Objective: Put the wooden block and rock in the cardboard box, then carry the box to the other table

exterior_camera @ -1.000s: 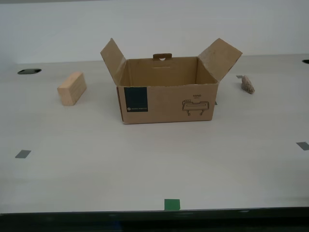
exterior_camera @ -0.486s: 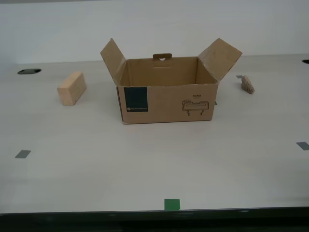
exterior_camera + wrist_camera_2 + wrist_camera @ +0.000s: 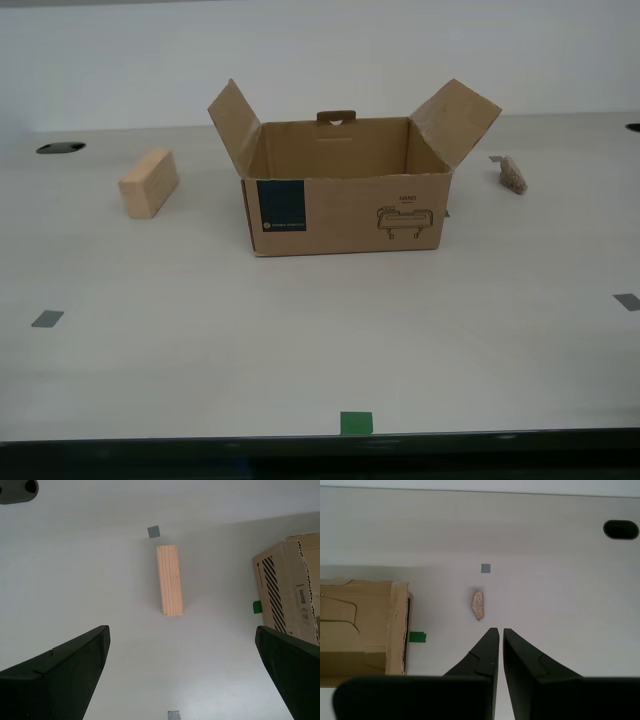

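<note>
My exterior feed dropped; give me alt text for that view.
An open cardboard box stands mid-table with its flaps up. The wooden block lies toward the exterior view's left, the rock toward its right. No arm shows.

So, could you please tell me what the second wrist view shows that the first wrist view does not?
Only the second wrist view shows the wooden block lying flat on the pale table, ahead of my second tool, whose jaws are spread wide. Only the first wrist view shows the rock, ahead of my first tool, whose jaws are nearly together and empty. Both show part of the cardboard box, grey tape squares, a green tape mark beside the box and a dark oval hole in the tabletop.
</note>
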{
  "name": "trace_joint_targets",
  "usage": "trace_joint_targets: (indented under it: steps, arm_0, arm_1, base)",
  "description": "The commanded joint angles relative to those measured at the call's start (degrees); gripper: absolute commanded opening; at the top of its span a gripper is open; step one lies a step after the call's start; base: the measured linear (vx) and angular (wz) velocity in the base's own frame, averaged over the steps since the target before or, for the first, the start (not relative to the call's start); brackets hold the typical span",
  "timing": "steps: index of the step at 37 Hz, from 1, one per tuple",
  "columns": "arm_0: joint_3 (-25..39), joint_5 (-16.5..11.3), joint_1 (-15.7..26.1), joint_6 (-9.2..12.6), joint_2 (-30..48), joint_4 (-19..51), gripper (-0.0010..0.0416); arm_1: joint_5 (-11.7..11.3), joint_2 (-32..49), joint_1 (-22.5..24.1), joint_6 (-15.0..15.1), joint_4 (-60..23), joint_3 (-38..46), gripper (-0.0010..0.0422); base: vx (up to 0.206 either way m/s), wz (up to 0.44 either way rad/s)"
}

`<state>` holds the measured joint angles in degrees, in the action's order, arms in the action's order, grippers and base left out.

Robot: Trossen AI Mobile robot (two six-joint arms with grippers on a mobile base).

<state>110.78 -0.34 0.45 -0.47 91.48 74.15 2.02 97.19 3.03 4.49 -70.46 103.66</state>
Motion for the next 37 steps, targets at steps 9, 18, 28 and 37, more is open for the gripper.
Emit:
trace_joint_targets:
  steps: [9,18,28,37]
  arm_0:
    - [-3.67,0.04,0.04,0.26,-0.04,-0.22,0.0228]
    - [-5.05,0.04,0.15,0.44,-0.04,-0.17,0.0415]
    - [-5.99,1.53,0.26,-0.68,-0.04,0.02,0.037]
    - [-7.78,1.77,0.35,-0.85,-0.04,0.04,0.0386]
  arm_1:
    - [0.15,-0.02,0.04,-0.02,0.07,0.07,0.0398]
    - [0.13,-0.02,0.04,-1.01,0.0,0.07,0.0398]
    - [0.13,-0.02,0.04,-1.01,-0.2,0.07,0.0398]
    - [0.13,-0.02,0.04,-0.98,-0.15,0.07,0.0398]
  base:
    - [0.0,0.0]
    - [0.0,0.0]
    - [0.0,0.0]
    - [0.0,0.0]
